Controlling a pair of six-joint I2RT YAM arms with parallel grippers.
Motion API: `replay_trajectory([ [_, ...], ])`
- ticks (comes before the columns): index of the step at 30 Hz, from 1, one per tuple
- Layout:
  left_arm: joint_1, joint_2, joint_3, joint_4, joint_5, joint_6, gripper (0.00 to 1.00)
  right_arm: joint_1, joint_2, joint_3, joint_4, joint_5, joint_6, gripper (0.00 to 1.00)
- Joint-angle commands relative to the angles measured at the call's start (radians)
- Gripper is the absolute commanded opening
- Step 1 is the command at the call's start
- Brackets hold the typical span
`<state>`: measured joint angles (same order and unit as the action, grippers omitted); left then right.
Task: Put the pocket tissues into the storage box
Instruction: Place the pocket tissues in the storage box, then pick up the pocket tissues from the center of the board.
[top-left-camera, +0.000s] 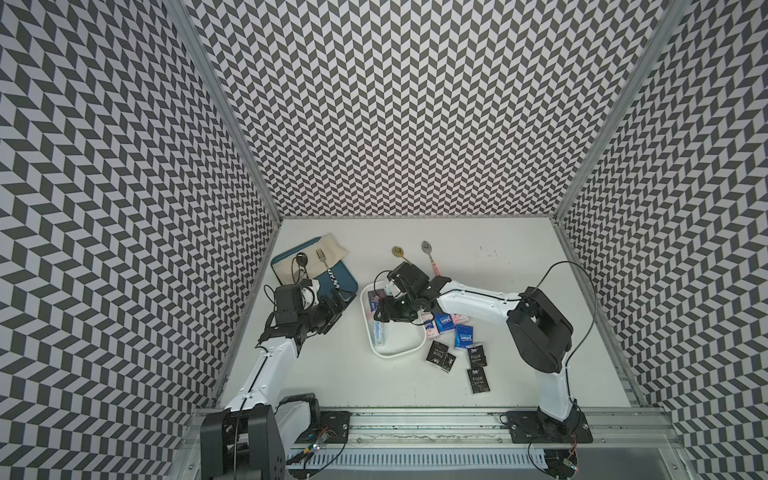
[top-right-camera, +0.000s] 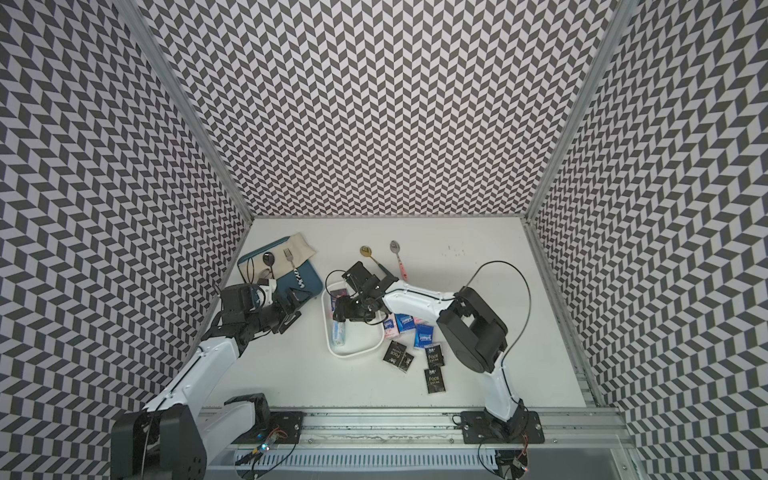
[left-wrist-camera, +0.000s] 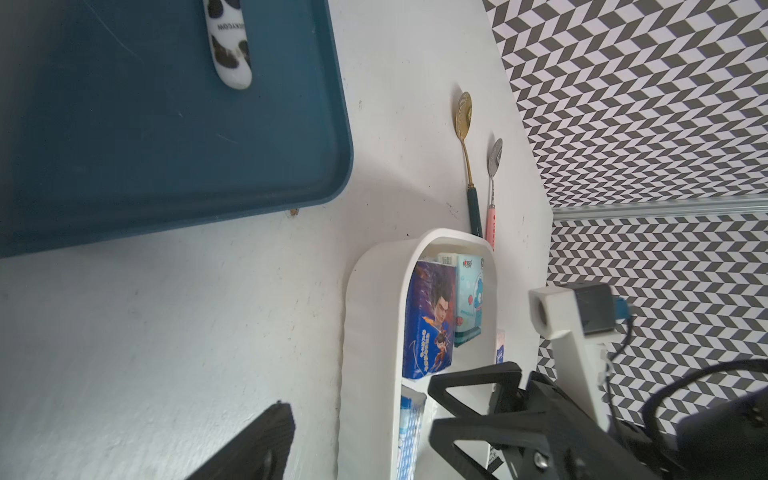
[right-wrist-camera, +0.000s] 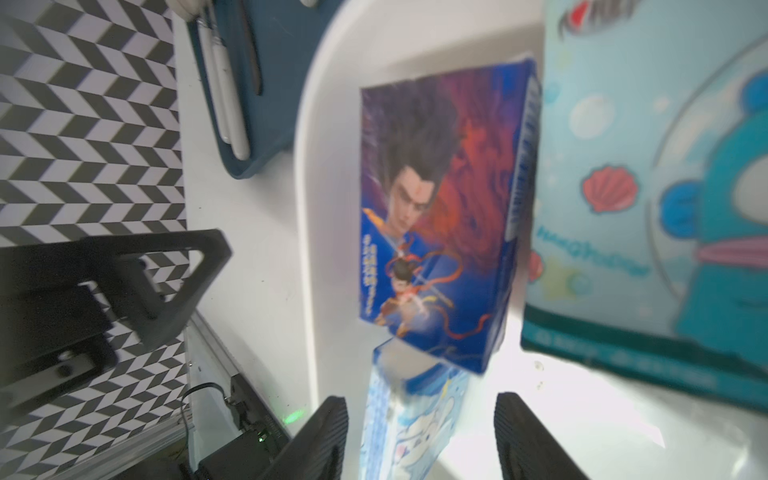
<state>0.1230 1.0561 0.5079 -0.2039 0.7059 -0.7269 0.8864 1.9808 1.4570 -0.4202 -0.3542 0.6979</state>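
The white storage box lies mid-table. It holds a blue pocket-tissue packet with a cartoon figure, a teal one and a light-blue one standing on edge. My right gripper hangs over the box, open. The light-blue packet stands between its fingers with a gap on each side. Blue, white-pink and black "Face" packets lie on the table right of the box. My left gripper is open and empty, left of the box.
A teal-blue tray with a beige cloth, fork and spoon sits at the back left, close to my left gripper. A gold spoon and a pink-handled spoon lie behind the box. Patterned walls close in three sides.
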Motion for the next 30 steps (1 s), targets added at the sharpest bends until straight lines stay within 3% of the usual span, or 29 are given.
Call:
replay_trajectory([
  [1, 0.006, -0.016, 0.04, -0.011, 0.015, 0.011, 1.0, -0.009, -0.114, 0.02, 0.02, -0.041, -0.036, 0.61],
  [6, 0.006, -0.016, 0.05, -0.021, 0.015, 0.015, 1.0, -0.074, -0.23, -0.062, 0.015, -0.054, -0.07, 0.61],
  [14, 0.004, -0.013, 0.057, -0.041, 0.029, 0.031, 1.0, -0.279, -0.327, -0.159, -0.094, 0.111, -0.252, 0.62],
  [22, -0.006, 0.002, 0.068, -0.069, 0.02, 0.05, 1.0, -0.336, -0.215, -0.109, -0.17, 0.371, -0.488, 0.76],
  [30, -0.014, 0.005, 0.073, -0.091, -0.001, 0.059, 1.0, -0.336, -0.079, -0.017, -0.173, 0.441, -0.638, 0.86],
])
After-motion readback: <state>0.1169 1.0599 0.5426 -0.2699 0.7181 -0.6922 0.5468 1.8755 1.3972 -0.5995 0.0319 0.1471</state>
